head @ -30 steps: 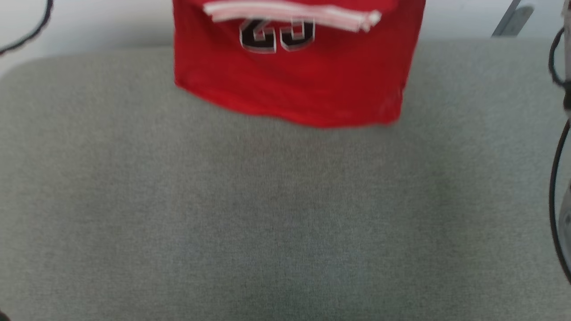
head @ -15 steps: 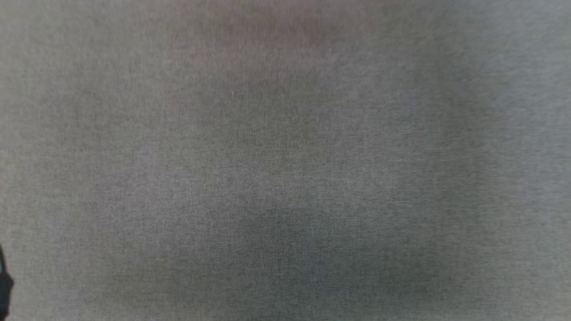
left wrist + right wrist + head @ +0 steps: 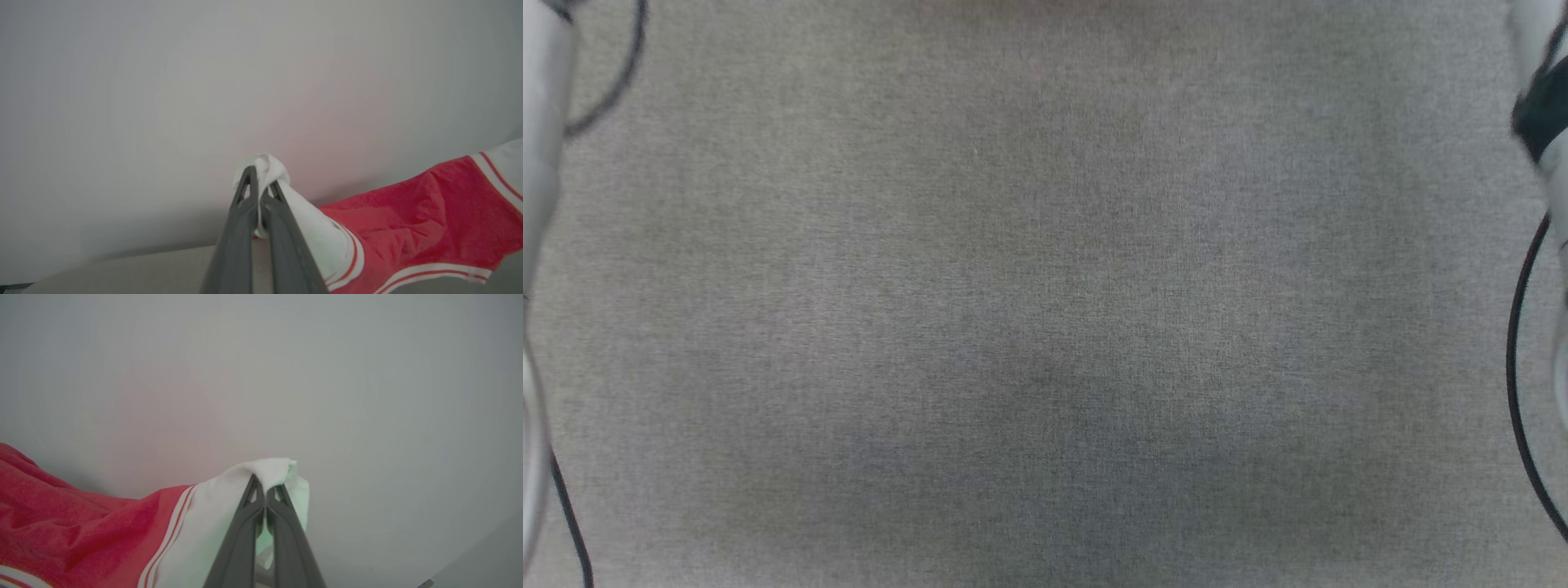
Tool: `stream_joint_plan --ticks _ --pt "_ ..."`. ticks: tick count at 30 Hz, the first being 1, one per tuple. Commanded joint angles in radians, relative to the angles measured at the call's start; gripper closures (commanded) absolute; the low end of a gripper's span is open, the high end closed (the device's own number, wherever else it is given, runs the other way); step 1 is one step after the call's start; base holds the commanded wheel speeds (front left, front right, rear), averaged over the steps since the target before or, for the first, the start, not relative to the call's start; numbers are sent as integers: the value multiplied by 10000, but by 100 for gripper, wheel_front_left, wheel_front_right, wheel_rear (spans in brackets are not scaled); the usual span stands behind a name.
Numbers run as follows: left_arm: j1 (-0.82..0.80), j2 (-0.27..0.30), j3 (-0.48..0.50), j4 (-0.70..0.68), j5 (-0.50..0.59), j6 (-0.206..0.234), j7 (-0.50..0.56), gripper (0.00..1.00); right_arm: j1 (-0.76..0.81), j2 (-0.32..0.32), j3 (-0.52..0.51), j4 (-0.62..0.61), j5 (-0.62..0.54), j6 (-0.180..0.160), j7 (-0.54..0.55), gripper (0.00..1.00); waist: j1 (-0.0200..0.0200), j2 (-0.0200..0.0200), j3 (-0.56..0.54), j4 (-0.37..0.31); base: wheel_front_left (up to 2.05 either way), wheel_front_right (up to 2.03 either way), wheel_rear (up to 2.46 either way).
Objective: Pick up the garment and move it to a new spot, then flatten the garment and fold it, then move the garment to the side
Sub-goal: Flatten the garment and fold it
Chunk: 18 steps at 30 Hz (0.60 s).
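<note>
The left gripper was clamped tight on a white sleeve of the garment. The right gripper pinched the other white sleeve the same way. The garment's red body hung stretched between them, in front of a pale wall. The head view had a grey fabric surface, with the left forearm at the left edge and a black cable at the right edge.

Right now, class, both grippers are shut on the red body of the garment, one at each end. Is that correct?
Not quite. They are shut on the white sleeves of the garment, not its red body, one at each end. The left wrist view shows the left gripper shut on white fabric; the right wrist view shows the right gripper likewise.
</note>
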Motion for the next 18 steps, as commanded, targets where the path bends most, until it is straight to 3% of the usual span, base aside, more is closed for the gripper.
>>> stream_joint_plan --ticks 1,9,11,18 --pt "286 35 -110 204 -311 -25 453 100 270 53 143 232 109 -3 222 100 0 0 -181 41 0 0 0" --pt "1516 141 -850 357 -1086 -26 2480 100 1398 148 873 656 1230 -3 1488 100 0 0 -884 165 0 0 0" --pt "2145 244 -1169 220 -1346 -26 3267 100 1985 138 1259 674 1934 -3 2096 100 0 0 -1236 214 0 0 0" --pt "3592 740 -1492 -385 -1782 14 4529 100 3298 36 2541 322 3773 -3 3465 100 0 0 -1992 247 0 0 0"
